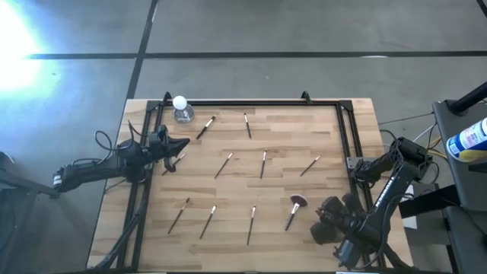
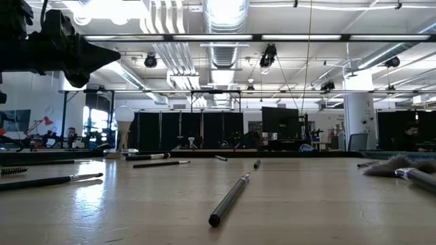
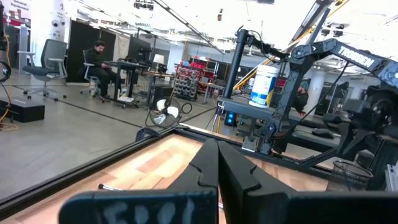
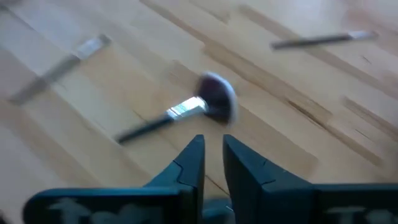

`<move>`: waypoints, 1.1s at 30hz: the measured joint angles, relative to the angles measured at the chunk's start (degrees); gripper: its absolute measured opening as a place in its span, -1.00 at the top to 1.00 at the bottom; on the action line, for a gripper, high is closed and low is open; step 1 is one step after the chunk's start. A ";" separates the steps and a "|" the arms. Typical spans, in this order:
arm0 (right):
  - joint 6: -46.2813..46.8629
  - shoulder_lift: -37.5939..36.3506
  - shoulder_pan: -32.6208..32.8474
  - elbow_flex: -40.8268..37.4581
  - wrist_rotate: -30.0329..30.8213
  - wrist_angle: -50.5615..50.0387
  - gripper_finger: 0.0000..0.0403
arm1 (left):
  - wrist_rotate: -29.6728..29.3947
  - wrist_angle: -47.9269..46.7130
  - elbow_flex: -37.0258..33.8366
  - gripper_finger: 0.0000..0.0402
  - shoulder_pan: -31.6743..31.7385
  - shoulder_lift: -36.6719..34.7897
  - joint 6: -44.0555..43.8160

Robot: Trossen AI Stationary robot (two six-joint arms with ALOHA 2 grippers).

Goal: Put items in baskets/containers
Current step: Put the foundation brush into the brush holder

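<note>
Several thin dark-handled brushes [image 1: 223,165] lie flat and scattered on the wooden table [image 1: 327,137]. A bigger brush [image 1: 294,209] with a fanned pinkish head [image 4: 217,99] lies near the right front. My right gripper [image 4: 211,146] hovers just above and to the near-right of it [image 1: 319,224]. It points down at a slant, its fingers a narrow gap apart with nothing between them. My left gripper [image 1: 185,144] waits shut above the table's left side [image 3: 217,155]. A dark mesh container shows.
A small clear vessel with a white round top [image 1: 181,111] stands at the far left corner. A black frame rail [image 1: 251,103] runs round the table's far, left and right edges. Bare wood lies between the brushes. People sit at desks in the room beyond.
</note>
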 joint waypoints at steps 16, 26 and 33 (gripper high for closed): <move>-70.46 -10.00 -22.70 -23.31 1.77 66.81 0.96 | -0.11 3.56 0.00 1.00 0.00 6.28 -1.49; -98.22 -20.24 -40.62 -43.70 -16.82 99.67 0.96 | -3.09 6.05 2.58 1.00 0.00 19.51 -7.90; -100.55 -23.25 -53.33 -47.38 -25.04 99.30 0.96 | -10.52 6.14 8.09 1.00 0.60 32.50 -11.02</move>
